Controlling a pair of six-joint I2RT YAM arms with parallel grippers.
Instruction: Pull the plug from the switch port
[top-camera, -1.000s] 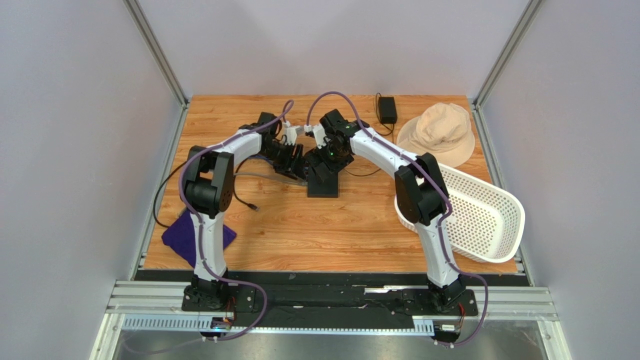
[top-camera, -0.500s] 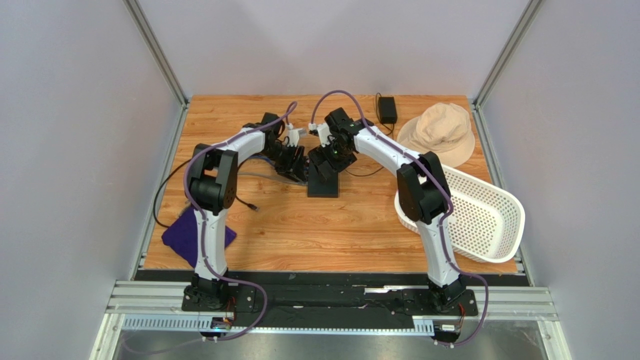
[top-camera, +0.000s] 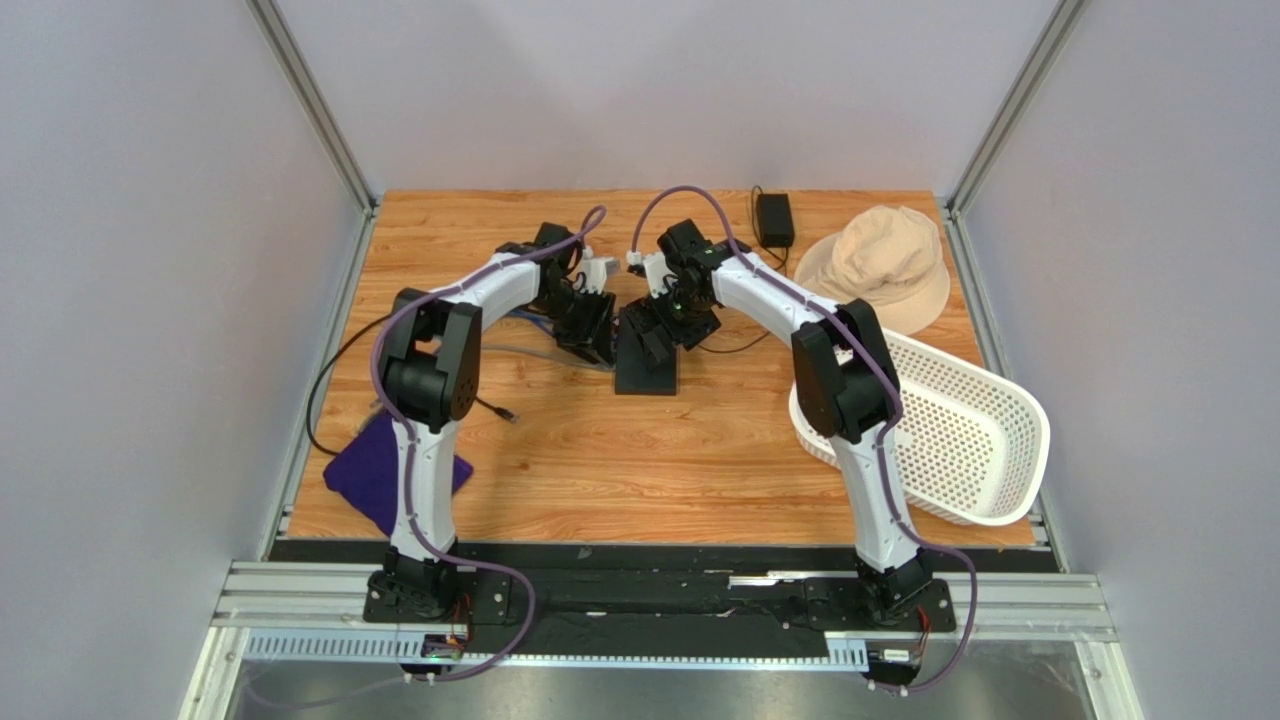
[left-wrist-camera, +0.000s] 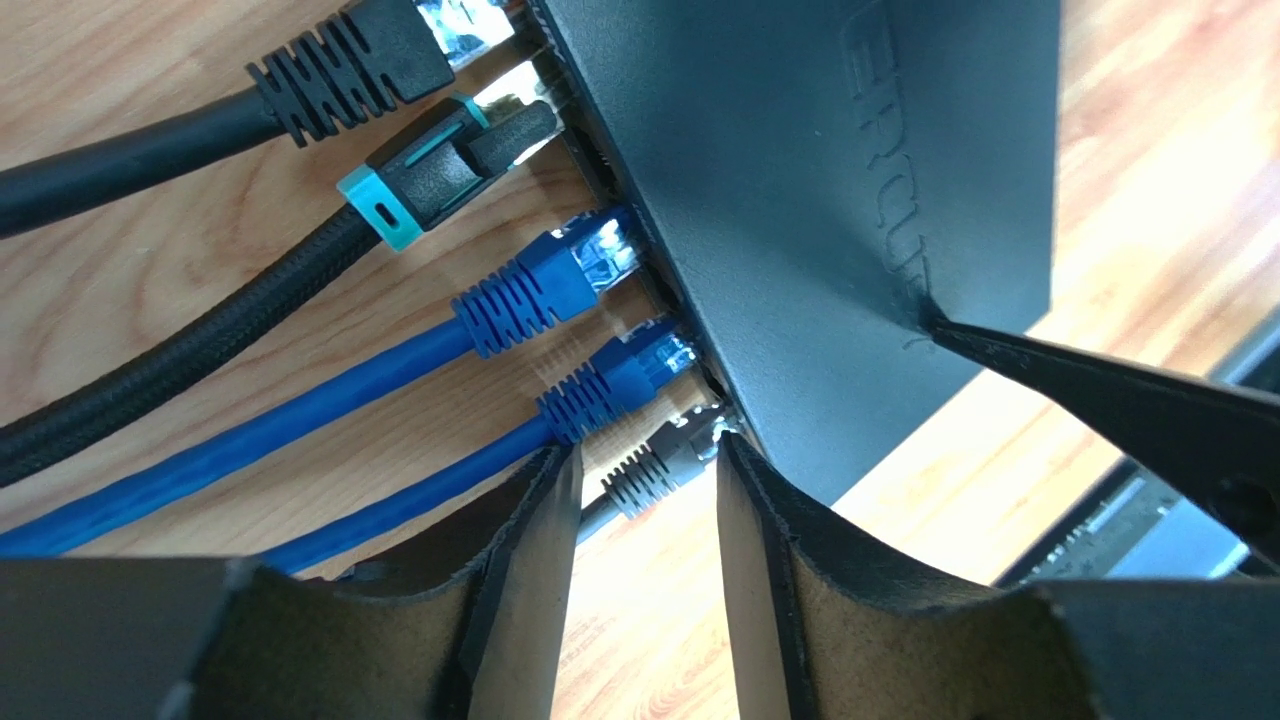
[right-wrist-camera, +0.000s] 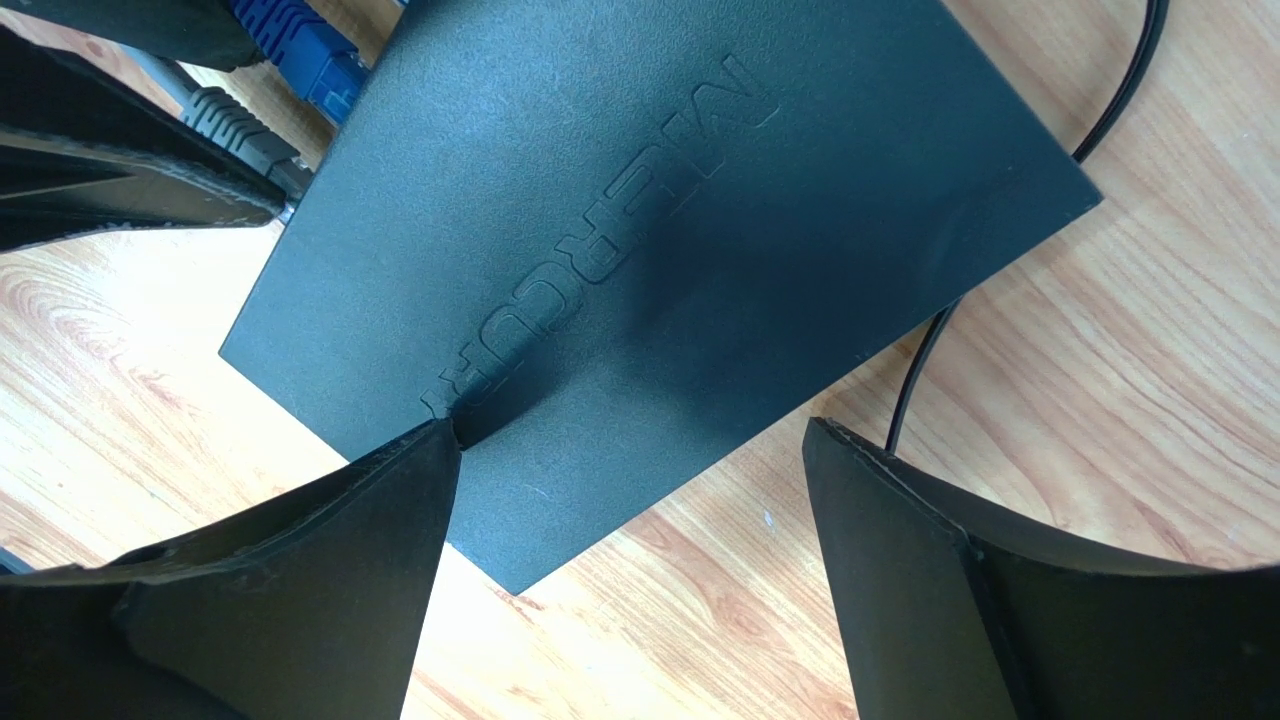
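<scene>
The switch (top-camera: 646, 360) is a flat matte-black box at mid-table, also in the left wrist view (left-wrist-camera: 812, 195) and the right wrist view (right-wrist-camera: 661, 225). Several plugs sit in its socket side: two black, two blue (left-wrist-camera: 556, 278), and a dark grey plug (left-wrist-camera: 661, 462) at the near end. My left gripper (left-wrist-camera: 646, 450) is open, its fingertips on either side of the dark grey plug, apart from it. My right gripper (right-wrist-camera: 624, 435) is open over the switch's corner, with one finger (right-wrist-camera: 376, 510) resting on the switch's top.
A small black power adapter (top-camera: 775, 219) lies at the back, its thin cord (right-wrist-camera: 932, 330) running past the switch. A tan hat (top-camera: 879, 263) and a white basket (top-camera: 962, 428) are on the right. A purple cloth (top-camera: 368, 465) and a loose cable end (top-camera: 504, 408) are on the left.
My left gripper has closed a little at the switch's socket side. My right wrist has shifted slightly right over the switch. The switch has stayed in place.
</scene>
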